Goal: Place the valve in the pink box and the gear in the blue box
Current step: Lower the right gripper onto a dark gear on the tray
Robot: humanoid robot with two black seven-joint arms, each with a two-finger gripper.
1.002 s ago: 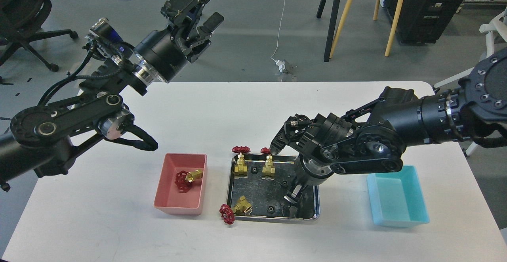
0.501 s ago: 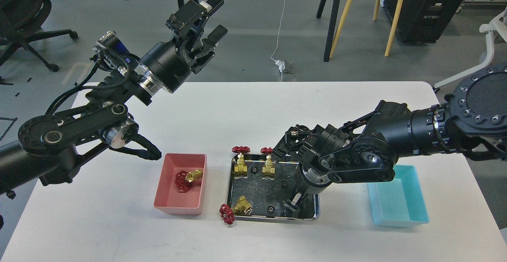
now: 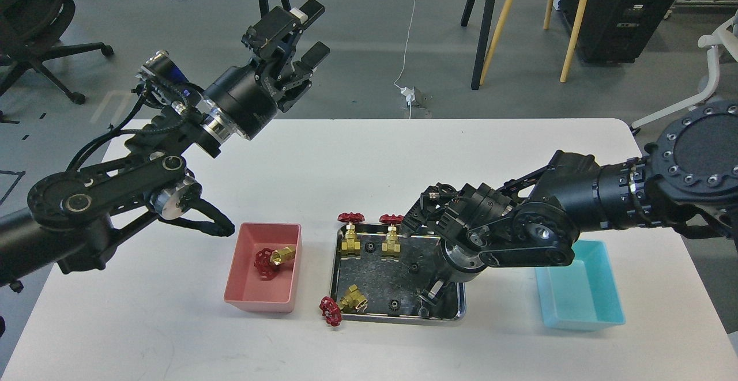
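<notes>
Right hand (image 3: 431, 295) is down in the steel tray (image 3: 455, 312), can't tell its grip; left hand (image 3: 294, 26) hangs open and empty, far left.

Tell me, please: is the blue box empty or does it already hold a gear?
Empty as far as visible: the blue box shows only bare turquoise floor. Its back left corner is hidden behind the right arm, so I cannot tell there.

Both arms are black and made of thick round parts joined together. The left arm (image 3: 115, 191) has a shiny silver ring, a small blue part, and thin black cables looping along it. Its end effector (image 3: 294, 32) is black and has a small white piece near the base of a finger. The right arm (image 3: 576, 214) has a big round black disc with small silver screws around the edge.
</notes>
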